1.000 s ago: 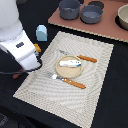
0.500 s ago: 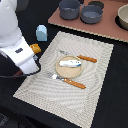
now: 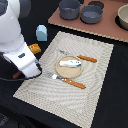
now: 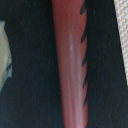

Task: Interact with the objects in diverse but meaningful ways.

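Note:
The red-brown sausage (image 4: 70, 65) fills the wrist view lengthwise, very close, lying on the black table. In the exterior view only a sliver of the sausage (image 3: 17, 75) shows under my white hand. My gripper (image 3: 22, 74) is down low over it, off the left edge of the placemat; its fingers are hidden. The yellow-orange bread loaf (image 3: 34, 48) lies just beyond my hand. The pale blue carton (image 3: 41, 32) stands further back. The silver fish (image 3: 70, 63) rests on the round tan plate (image 3: 64, 73).
A striped placemat (image 3: 95, 95) carries the plate, an orange-handled fork (image 3: 84, 58) and knife (image 3: 73, 82). Two grey pots (image 3: 70, 8) (image 3: 91, 13) and a tan bowl (image 3: 123, 17) stand on a brown board (image 3: 107, 31) at the back.

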Controlling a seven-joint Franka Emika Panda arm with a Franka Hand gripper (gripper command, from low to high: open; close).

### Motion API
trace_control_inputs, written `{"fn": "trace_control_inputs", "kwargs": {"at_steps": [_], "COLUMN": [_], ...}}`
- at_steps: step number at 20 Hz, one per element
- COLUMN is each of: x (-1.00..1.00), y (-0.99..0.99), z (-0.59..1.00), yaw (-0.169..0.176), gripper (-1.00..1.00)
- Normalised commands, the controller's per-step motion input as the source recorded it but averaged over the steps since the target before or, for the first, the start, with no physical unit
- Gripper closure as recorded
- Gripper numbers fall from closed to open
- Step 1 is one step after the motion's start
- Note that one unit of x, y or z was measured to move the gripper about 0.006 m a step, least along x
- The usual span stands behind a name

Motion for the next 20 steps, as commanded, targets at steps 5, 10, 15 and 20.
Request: {"fn": "trace_control_inputs", "kwargs": {"at_steps": [5, 10, 15, 20], "x": [-0.22, -0.18, -0.07, 0.08], "y": [0.0, 0.0, 0.02, 0.1], "z": [-0.42, -0.41, -0.24, 0.83], "yaw": [0.062, 0.065, 0.071, 0.032], "gripper": [1.0, 1.0, 1.0, 1.0]}}
